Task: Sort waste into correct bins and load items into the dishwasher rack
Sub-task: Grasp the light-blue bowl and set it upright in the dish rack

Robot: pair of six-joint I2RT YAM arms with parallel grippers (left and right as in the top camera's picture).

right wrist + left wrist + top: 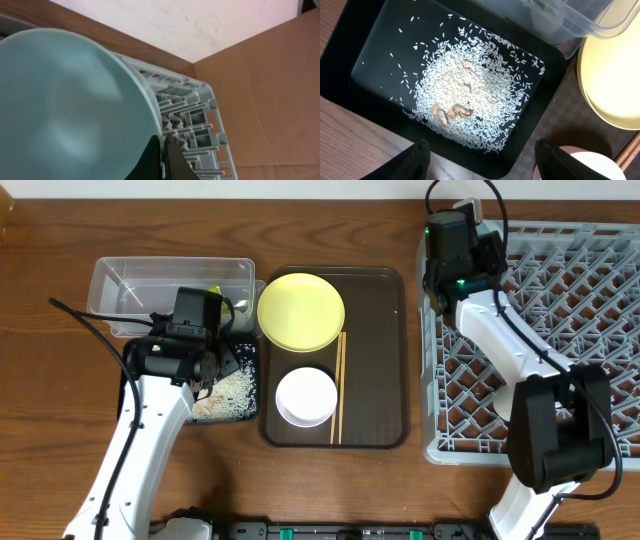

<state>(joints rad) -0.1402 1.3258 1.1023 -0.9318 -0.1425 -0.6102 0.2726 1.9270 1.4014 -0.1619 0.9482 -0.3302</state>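
My left gripper (482, 162) is open and empty, hovering over the near edge of the black tray (375, 45), which holds a spread of white rice grains (475, 95) with a few brown scraps. In the overhead view the left gripper (208, 370) sits above this tray (247, 360). The clear tub (130, 280) lies behind it, with a green-yellow scrap (214, 292) inside. My right gripper (164, 140) is shut on the rim of the light blue bowl (65, 110), held on edge over the grey dishwasher rack (195, 125) at its far left corner (462, 225).
The brown serving tray (385, 360) holds the yellow plate (301, 310), the white bowl (305, 397) and the wooden chopsticks (338, 385). The rack (560, 310) fills the right side. The green cup is not clearly visible.
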